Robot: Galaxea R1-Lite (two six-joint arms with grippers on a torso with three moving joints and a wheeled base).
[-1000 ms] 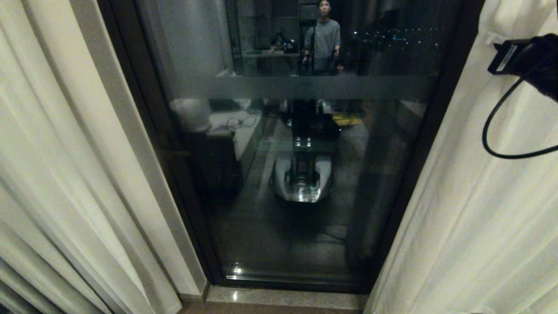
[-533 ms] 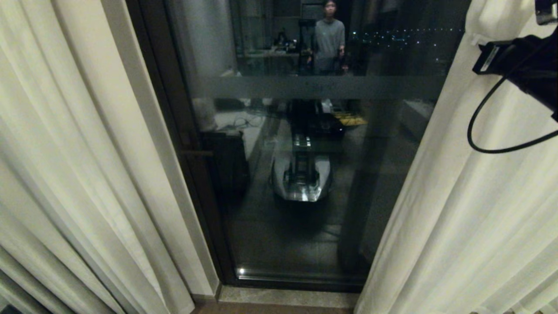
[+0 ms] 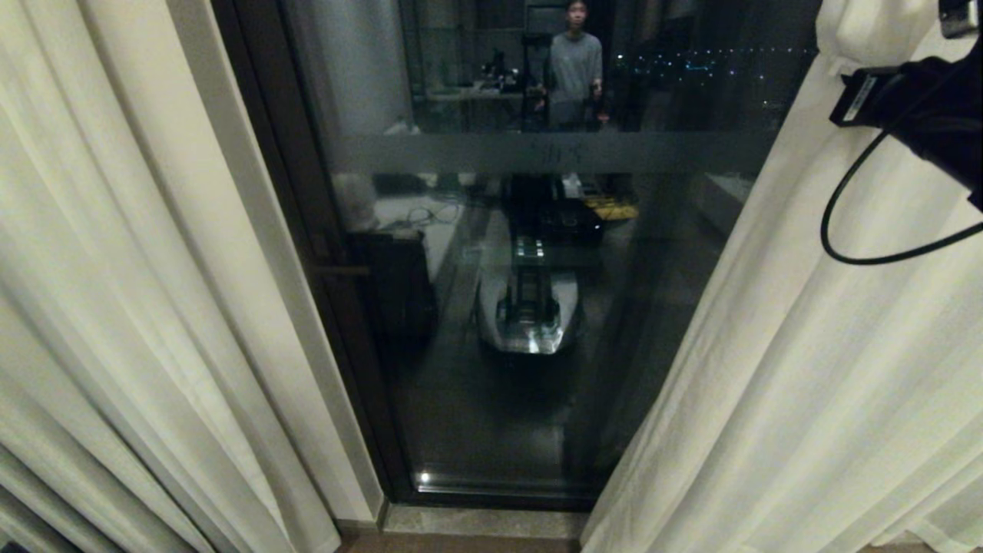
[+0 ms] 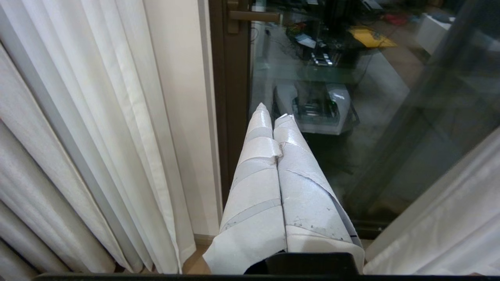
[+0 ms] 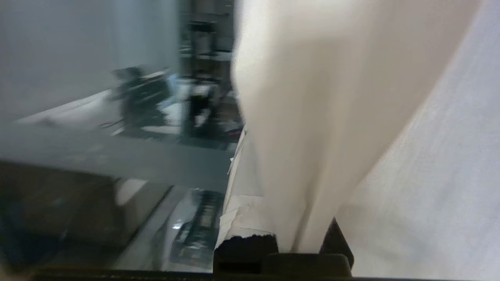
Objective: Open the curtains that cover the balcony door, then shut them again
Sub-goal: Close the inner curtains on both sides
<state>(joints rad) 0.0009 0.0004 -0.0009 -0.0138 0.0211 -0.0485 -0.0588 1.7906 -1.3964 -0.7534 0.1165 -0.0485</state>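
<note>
The balcony door (image 3: 537, 292) stands exposed in the centre of the head view, its dark frame and frosted band visible between the two curtains. The left curtain (image 3: 130, 307) hangs gathered against the wall beside the door frame, well apart from any gripper. The right curtain (image 3: 806, 346) covers the right edge of the glass and slants from upper right down toward the threshold, which suggests it is being drawn by its upper part while the hem trails. The right gripper (image 5: 289, 230) is raised high at the right of the scene, and the wrist view shows a fold of the right curtain passing between its taped fingers (image 5: 240, 218); the jaws are clenched on that fold. A high grip of this kind moves the panel along its rail rather than merely swinging the hem. The left gripper (image 4: 275, 117) is parked low, pointing at the lower part of the door, with its taped fingers pressed together and holding nothing. A person (image 3: 574, 65) and the robot base appear only as reflections in the glass. Judgement: with the glass largely uncovered, the opening stage appears complete and the right panel is held ready for closing.
</note>
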